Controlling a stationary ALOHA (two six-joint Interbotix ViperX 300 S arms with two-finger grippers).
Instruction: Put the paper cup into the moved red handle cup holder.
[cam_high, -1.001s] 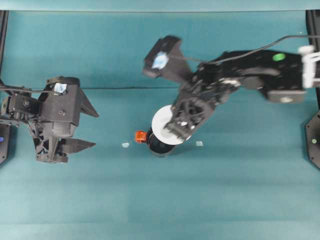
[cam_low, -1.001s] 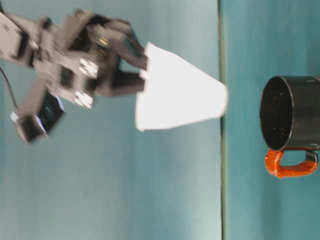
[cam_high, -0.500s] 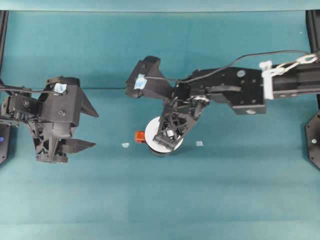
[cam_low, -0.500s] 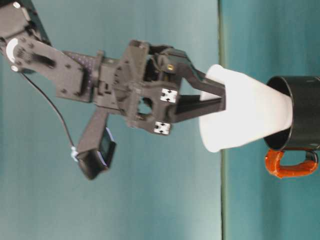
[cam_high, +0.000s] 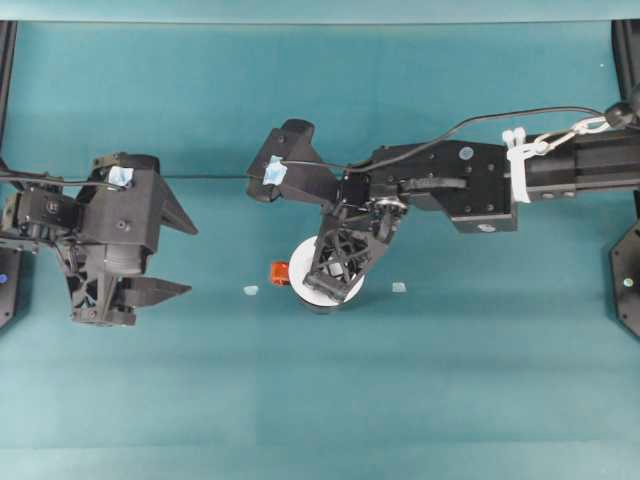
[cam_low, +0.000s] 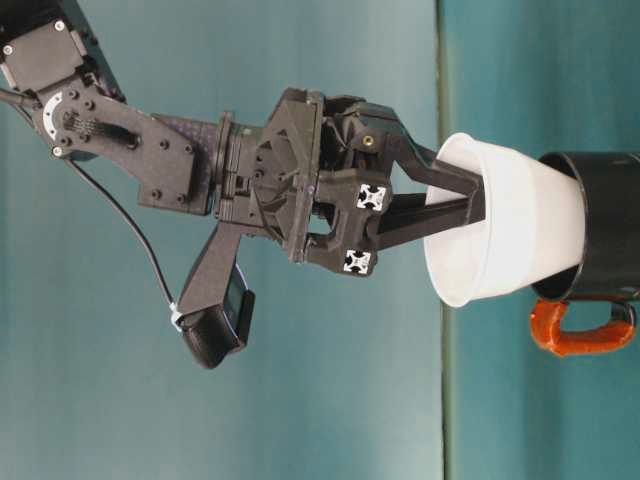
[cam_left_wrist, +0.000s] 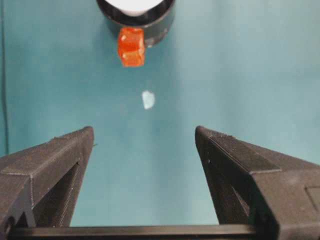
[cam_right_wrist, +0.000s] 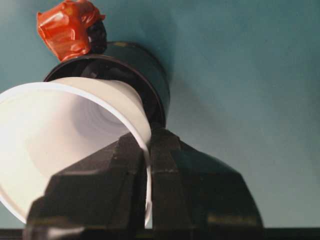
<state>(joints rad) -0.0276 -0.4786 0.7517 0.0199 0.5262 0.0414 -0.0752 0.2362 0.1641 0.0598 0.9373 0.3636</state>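
overhead view first: the right gripper (cam_high: 335, 280) sat at centre frame, clamped on the rim of the paper cup (cam_high: 304, 262), which showed as a white arc over the red handle cup holder (cam_high: 322, 304); the orange handle poked out to the left of it. a small pale scrap (cam_high: 250, 290) lay further left and another pale scrap (cam_high: 399, 287) to the right, both on the teal table (cam_high: 320, 400). at the left edge the left gripper (cam_high: 175, 255) hung with its jaws spread wide, nothing between them.

table-level view: the right gripper (cam_low: 470, 200) pinched the cup wall, one finger inside and one outside, and the paper cup (cam_low: 520, 235) was tilted, its narrow end sunk into the mouth of the holder (cam_low: 605, 225) at the frame's right.

left wrist view: two black fingers (cam_left_wrist: 55, 165) stood far apart at the bottom; the holder (cam_left_wrist: 152, 22) was at the top edge, well apart.

right wrist view: the fingers (cam_right_wrist: 100, 185) were closed on the cup's rim, lower centre, with the cup (cam_right_wrist: 60, 130) leaning into the black holder (cam_right_wrist: 145, 70).
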